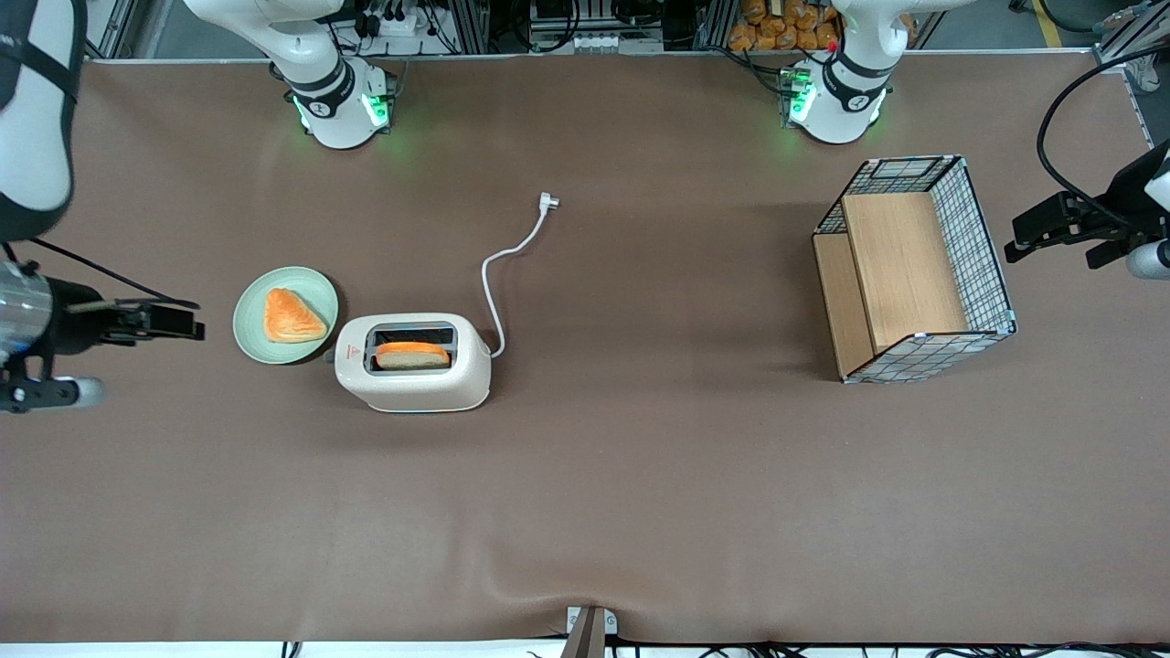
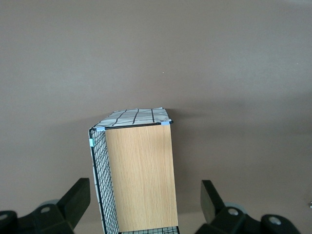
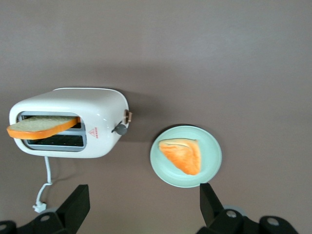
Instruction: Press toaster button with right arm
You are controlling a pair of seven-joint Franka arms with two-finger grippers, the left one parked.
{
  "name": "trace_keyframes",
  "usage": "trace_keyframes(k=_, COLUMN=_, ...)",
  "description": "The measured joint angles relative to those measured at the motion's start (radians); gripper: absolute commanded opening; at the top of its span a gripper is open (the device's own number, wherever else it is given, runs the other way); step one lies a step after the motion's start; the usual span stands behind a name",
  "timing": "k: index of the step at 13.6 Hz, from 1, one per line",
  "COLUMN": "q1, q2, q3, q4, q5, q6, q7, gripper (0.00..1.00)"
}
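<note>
While the slim black end effector (image 1: 187, 322) hangs spread wide at the working arm's end of the brown tabletop (image 1: 585, 475), well apart from the cream-white rounded toaster (image 1: 413, 363) beside the green plate (image 1: 256, 340), its small grey button (image 3: 121, 129) waits unpressed.

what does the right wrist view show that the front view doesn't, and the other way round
The right wrist view shows more clearly the toaster's small grey button on its narrow end, with the open black gripper above the table. Only the front view shows the wire-and-wood basket. Both show the cream-white toaster, the pale green plate and the white cord.
</note>
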Motion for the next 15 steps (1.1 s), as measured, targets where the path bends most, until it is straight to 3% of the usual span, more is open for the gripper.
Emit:
trace_keyframes(k=3, q1=-0.007, q2=-0.061, q3=-0.001, q4=0.014, q5=-0.071, q6=-0.006, q7=-0.001, gripper=1.0)
trace_keyframes(k=7, q1=-0.039, q2=-0.199, q3=-0.002, q4=-0.072, q5=-0.075, q6=0.0, q7=-0.009, gripper=1.0)
trace_keyframes(k=12, q1=-0.047, q2=-0.377, q3=0.002, q4=-0.325, q5=-0.083, q6=0.107, q7=-0.01, gripper=1.0)
trace_keyframes(k=15, q1=-0.118, q2=-0.418, q3=0.05, q4=-0.388, q5=-0.085, q6=0.129, q7=-0.037, gripper=1.0)
